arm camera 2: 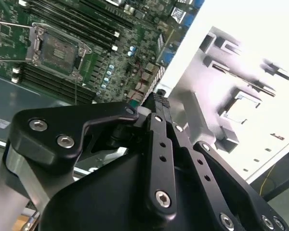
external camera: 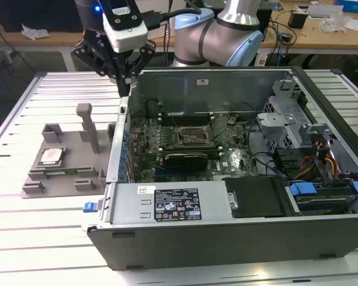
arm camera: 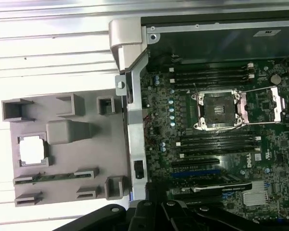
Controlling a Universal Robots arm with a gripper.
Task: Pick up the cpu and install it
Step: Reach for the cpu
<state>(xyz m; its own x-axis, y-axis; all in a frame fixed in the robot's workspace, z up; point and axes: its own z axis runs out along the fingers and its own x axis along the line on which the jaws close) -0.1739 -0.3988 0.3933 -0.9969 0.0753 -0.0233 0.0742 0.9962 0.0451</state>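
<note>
**Inspector:** State of your fingers?

**Arm:** My fingers (arm camera 2: pixel 156 102) are pressed together at the tips. The second wrist view shows no gap between them, and they hold nothing. In the exterior view they point downward and hang over the wall of the computer case (external camera: pixel 227 238) at its far corner, on the exterior view's left. They are raised above the slatted metal surface (external camera: pixel 24 208) and touch nothing.

**Inspector:** Location of the cpu?

**Arm:** The cpu (external camera: pixel 51 156) lies flat in a square recess of the grey holder (external camera: pixel 65 176), silver plate upward. The holder rests on the surface outside the case, just beside the case wall on the exterior view's left. The first wrist view shows the cpu (arm camera: pixel 32 149) seated in that same recess, just beside a raised grey block of the holder. The cpu is well apart from my fingers, with no contact.

**Inspector:** Condition of the socket?

**Arm:** The socket (arm camera: pixel 216 109) on the green motherboard (arm camera: pixel 159 120) stands open and empty, with its metal frame swung out to one side. Dark memory slots run along two sides of it. In the exterior view a long black card (external camera: pixel 188 159) lies just beside the socket, toward the near wall of the case.
</note>
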